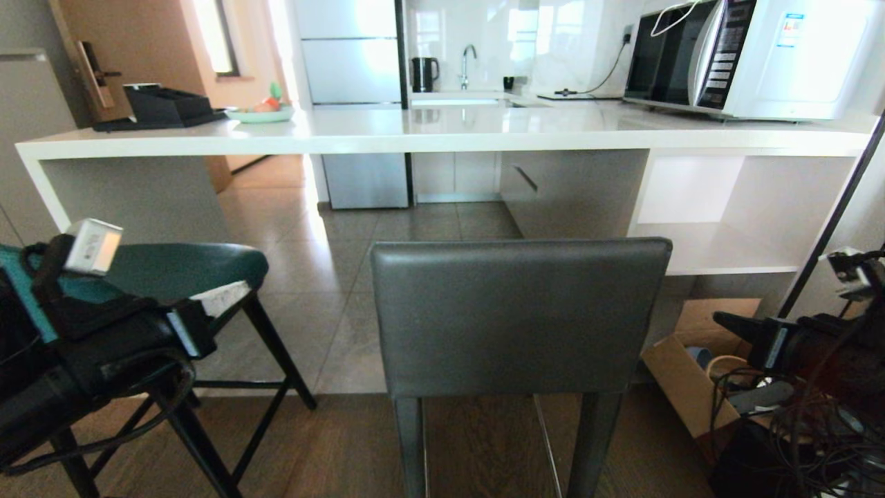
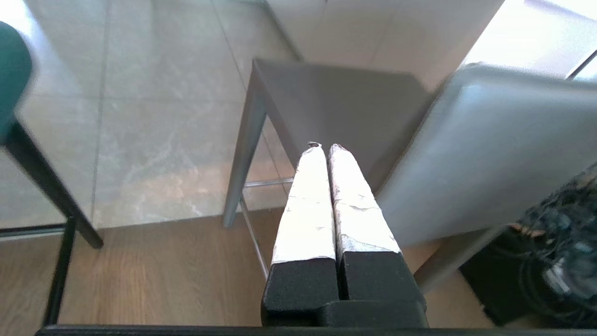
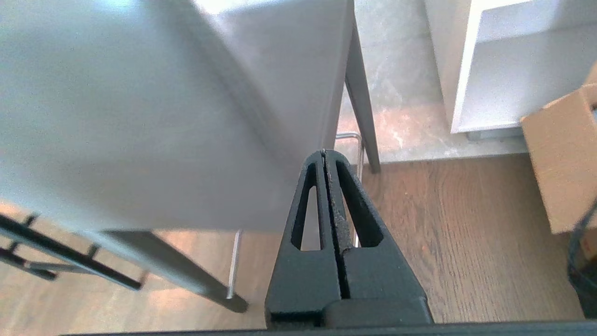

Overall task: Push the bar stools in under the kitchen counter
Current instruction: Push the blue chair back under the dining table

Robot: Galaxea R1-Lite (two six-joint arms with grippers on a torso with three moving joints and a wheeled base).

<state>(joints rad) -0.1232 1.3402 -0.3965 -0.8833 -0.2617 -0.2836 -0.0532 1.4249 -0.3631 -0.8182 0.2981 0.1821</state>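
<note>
Grey stool (image 1: 520, 315): on the floor facing the bench (image 1: 442, 135), short of its front edge, not yet under
Teal stool (image 1: 187, 266): left, near the bench's side panel, also out
Left gripper (image 2: 325, 149): jaws clenched, empty, beside grey stool
Right gripper (image 3: 324, 153): jaws clenched, empty
Handling: likely rigid, fairly heavy; best pushed on backrest
Hidden: some stool feet
</note>
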